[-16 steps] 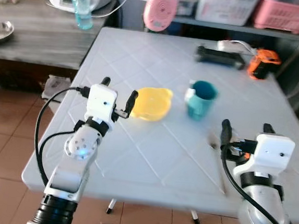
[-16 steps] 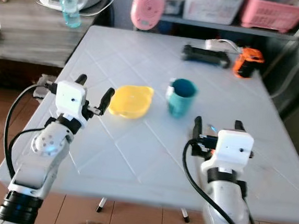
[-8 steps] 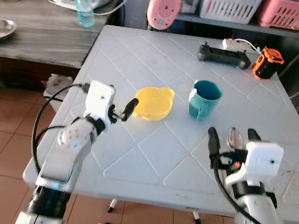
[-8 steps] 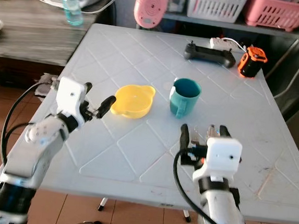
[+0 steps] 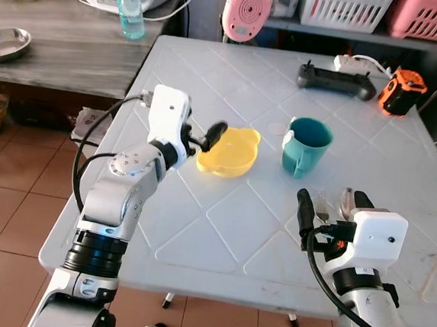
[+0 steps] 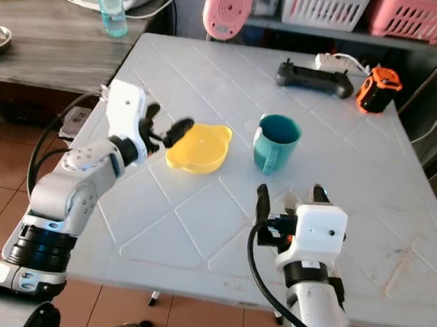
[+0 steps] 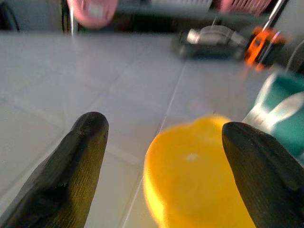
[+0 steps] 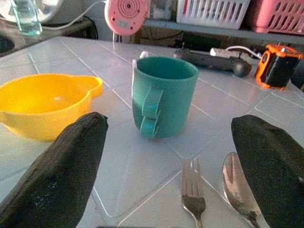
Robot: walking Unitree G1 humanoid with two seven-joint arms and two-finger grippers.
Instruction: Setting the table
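A yellow bowl (image 5: 229, 152) sits near the middle of the white table (image 5: 211, 71), with a teal mug (image 5: 306, 144) just to its right. My left gripper (image 6: 164, 123) is open at the bowl's left rim. In the left wrist view the bowl (image 7: 199, 180) lies between the two fingers (image 7: 80, 166). A fork (image 8: 192, 190) and a spoon (image 8: 237, 187) lie on the table in front of the mug (image 8: 164, 95). My right gripper (image 5: 332, 208) hovers open over them, holding nothing.
A black controller (image 5: 337, 80) and an orange tape measure (image 5: 401, 101) lie at the table's far right. A pink round device (image 5: 247, 9) stands at the far edge. A wooden bench (image 5: 51, 65) on the left holds a bottle (image 5: 133, 7) and a steel dish (image 5: 5, 42).
The camera has shifted. My left gripper has swung right, from beside the bowl to its rim. The right gripper stays over the fork and spoon.
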